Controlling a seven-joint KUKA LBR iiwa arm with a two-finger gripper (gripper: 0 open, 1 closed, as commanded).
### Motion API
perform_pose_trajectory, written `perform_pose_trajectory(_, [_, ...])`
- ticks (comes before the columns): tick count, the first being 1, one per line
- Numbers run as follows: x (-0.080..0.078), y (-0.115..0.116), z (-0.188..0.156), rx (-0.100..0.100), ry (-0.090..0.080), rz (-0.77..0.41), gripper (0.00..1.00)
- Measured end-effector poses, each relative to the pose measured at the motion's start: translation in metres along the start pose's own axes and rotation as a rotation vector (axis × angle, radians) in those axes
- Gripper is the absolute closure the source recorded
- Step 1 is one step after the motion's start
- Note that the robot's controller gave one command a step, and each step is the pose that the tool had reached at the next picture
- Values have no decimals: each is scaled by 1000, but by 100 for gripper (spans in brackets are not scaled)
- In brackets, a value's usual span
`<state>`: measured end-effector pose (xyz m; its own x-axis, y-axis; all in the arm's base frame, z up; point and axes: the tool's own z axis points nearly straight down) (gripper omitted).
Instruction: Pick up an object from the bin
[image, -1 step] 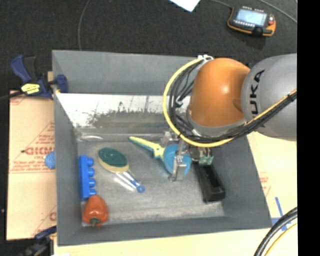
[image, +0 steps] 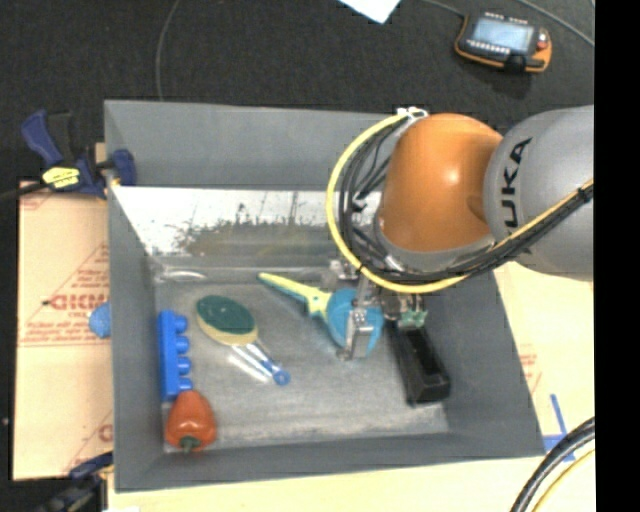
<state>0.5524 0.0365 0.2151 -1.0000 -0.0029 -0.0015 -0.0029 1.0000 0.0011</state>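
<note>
Blue-and-yellow plastic toy (image: 330, 303) under gripper (image: 354, 330) is judged light, stiff, best gripped at blue body; closure cannot be told.

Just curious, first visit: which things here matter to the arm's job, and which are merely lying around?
In play: tool; light blue toy with yellow stem, under it.
Lying about: black block; green oval pad; blue ridged bar; orange pepper; clear stick.

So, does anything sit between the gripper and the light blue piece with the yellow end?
Nothing visible does. The gripper is directly at the light blue piece; the black block lies beside it, not between.
</note>
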Motion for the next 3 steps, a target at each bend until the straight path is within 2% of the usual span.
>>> perform_pose_trajectory(1, [-72,-25,109,-1,-8,202,0])
perform_pose_trajectory(2, [-74,-23,56,0,-13,12,0])
perform_pose_trajectory(3, [-82,-24,116,-1,-6,282,0])
